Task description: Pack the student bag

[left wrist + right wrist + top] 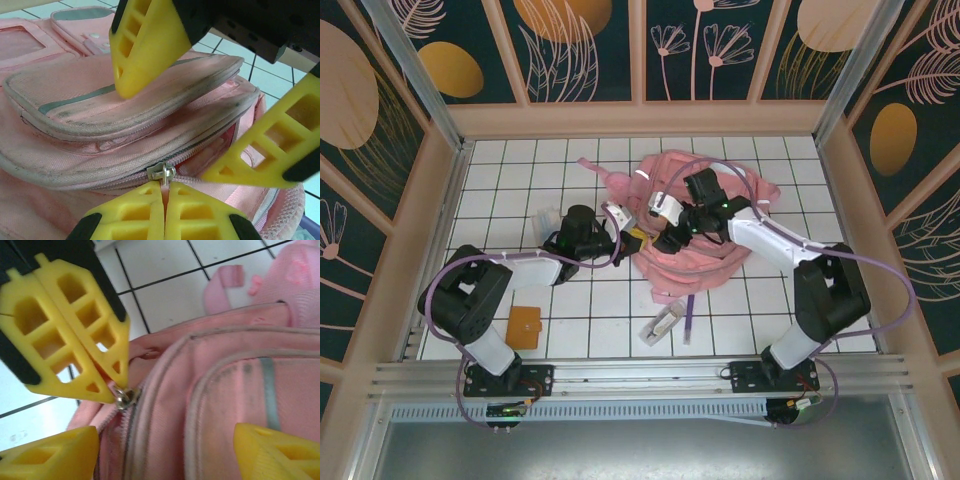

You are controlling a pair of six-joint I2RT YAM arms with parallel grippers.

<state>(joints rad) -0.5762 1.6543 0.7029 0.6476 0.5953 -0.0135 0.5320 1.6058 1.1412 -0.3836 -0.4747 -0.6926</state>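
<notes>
The left claw [164, 186] is clenched, its two yellow lattice-moulded fingertips pressed flat together on the small metal zipper pull [161, 172] of the student bag [60, 200]. The pull sits at the end of a curved zip line with a grey tape edge, and the zip gapes slightly to the right of it. The right claw [165, 432] is released, jaws spread wide and grasping nothing. Seen from the left wrist, one of its ribbed yellow fingers [145, 45] comes down with its tip on top of the padded front pocket [150, 100], while the other slants in from the right, its point beside the open part of the zip. The pocket is a soft, rounded flap of worn pink cloth with scuffed, greyish piping and a dull grey strip [267, 390] across it. The bag lies slumped and crumpled on the white, black-gridded table [510, 180], toward the far edge and a little right of centre, a pink strap [592, 166] trailing from it to the left. Both arms meet at its left side, the black wrists and purple cables crossing over the fabric. Just beyond the left arm's wrist a translucent tub [548, 217] stands on the tiles. Near the near-left corner lies a flat orange square [523, 326]. By the middle of the near edge lie a clear packet [660, 325] and, just beside it, a thin purple pen [689, 318].
</notes>
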